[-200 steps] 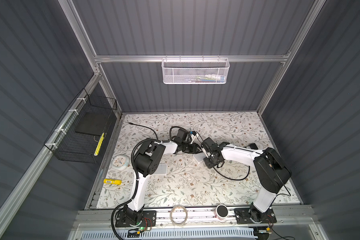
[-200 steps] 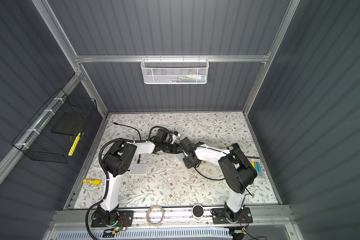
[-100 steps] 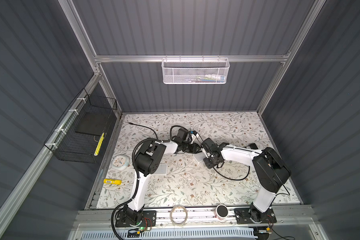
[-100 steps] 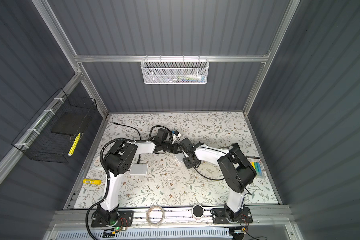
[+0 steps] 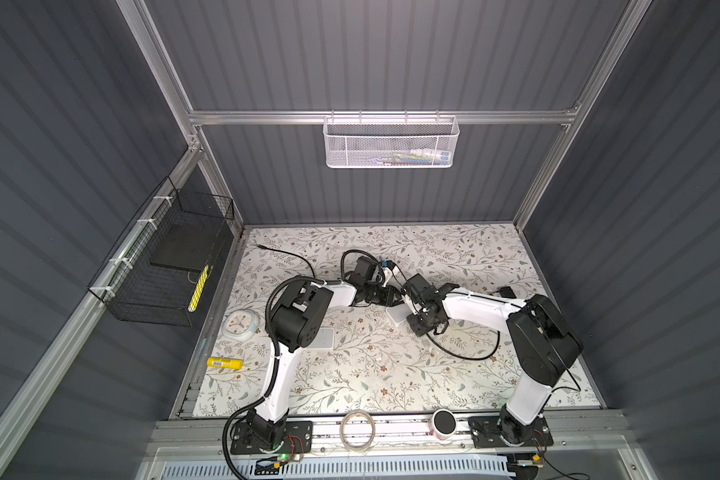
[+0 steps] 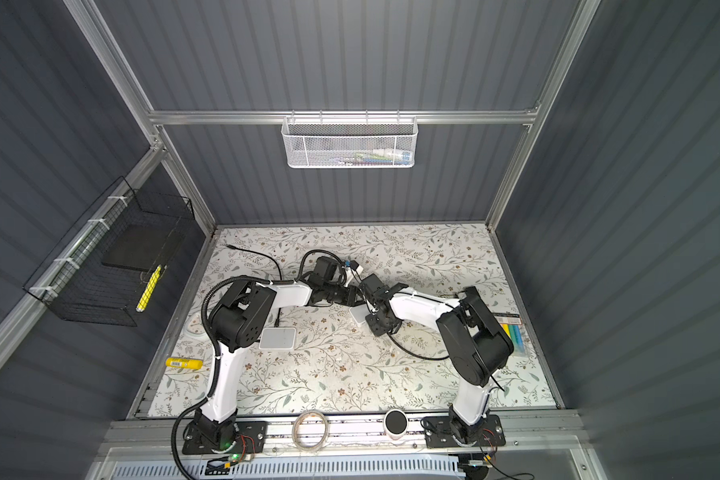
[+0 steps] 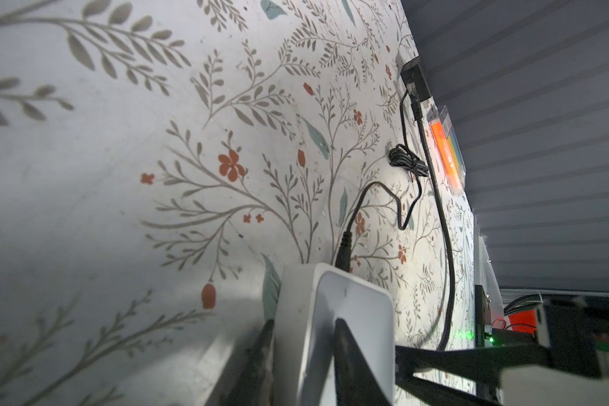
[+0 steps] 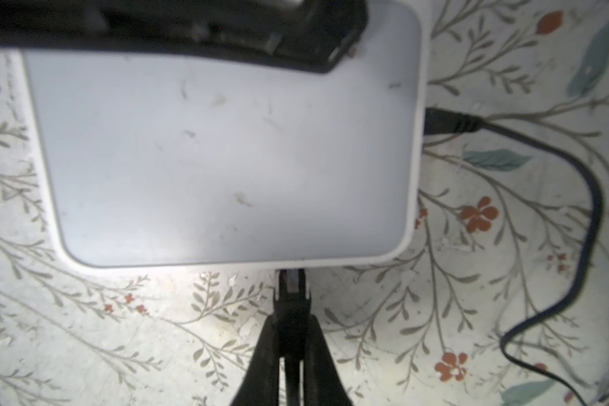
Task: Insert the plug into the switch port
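left fingers (image 7: 343,348) clamped across switch (image 8: 225,158) edge. right fingers (image 8: 266,337) slightly apart, tips at another switch edge. black plug (image 8: 447,123) seated in switch side, cable (image 8: 593,197) trailing on worktop (image 8: 471,281).

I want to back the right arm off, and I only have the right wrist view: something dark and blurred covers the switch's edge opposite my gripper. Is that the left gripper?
Observer: Yes. The left wrist view shows the left gripper astride the edge of the switch, a finger on each side; whether it clamps, I cannot tell.
Operator: Where does the cable from the plug lead?
Observer: Through a tied bundle to a black adapter by the right edge of the table.
Operator: Any other box nearby?
Observer: A second white box lies beside the left arm, in both top views.
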`<state>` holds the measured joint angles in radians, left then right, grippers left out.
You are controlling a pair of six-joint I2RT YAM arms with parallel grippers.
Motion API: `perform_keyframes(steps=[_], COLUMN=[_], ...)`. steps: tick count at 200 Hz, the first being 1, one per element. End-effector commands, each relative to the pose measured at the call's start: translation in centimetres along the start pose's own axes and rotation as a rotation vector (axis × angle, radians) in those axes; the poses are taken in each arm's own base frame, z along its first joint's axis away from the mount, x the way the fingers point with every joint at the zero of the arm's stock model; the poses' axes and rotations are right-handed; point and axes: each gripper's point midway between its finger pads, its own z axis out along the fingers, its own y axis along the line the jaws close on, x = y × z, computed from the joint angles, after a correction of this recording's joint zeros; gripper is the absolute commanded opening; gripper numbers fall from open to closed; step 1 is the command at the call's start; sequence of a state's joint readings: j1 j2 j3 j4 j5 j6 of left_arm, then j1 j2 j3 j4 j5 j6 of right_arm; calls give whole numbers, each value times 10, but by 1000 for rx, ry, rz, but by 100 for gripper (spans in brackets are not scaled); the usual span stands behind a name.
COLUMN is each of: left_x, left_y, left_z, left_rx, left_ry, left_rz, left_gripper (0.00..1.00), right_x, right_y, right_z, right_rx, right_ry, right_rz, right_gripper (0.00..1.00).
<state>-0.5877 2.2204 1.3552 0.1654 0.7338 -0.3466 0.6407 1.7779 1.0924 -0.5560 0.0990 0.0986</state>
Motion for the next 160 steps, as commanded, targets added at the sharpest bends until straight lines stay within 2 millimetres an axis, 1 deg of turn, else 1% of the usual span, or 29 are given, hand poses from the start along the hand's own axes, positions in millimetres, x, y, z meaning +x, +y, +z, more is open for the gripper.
perform_keyframes(steps=[1, 19, 36, 47, 65, 92, 107, 143, 160], left_x=[71, 75, 76, 76, 76, 75, 75, 77, 79], left_y=[-16, -16, -17, -16, -17, -20, -22, -22, -21], left_z=[27, 29, 30, 30, 30, 28, 27, 27, 28], left_rx=[93, 100, 104, 103, 107, 107, 109, 108, 108], left_ry=[210, 220, 224, 223, 224, 231, 232, 237, 239], left_rz=[-91, -96, -94, -94, -95, -85, -85, -88, -87], left_gripper=[27, 27, 27, 27, 25, 24, 24, 23, 23], right_x=[-81, -90, -95, -97, -93, -96, -100, -101, -106], right_y=[-4, -5, -3, -3, -6, -13, -12, -16, -17], right_z=[-21, -29, -33, -32, -21, -12, -11, -5, -12], right_rx=[-4, -5, -23, -27, -8, -9, -15, -1, -5], right_ry=[-258, -280, -293, -292, -274, -276, -288, -286, -300], right_rz=[25, 23, 25, 29, 26, 62, 72, 90, 93], right_gripper=[0, 0, 0, 0, 0, 0, 0, 0, 0])
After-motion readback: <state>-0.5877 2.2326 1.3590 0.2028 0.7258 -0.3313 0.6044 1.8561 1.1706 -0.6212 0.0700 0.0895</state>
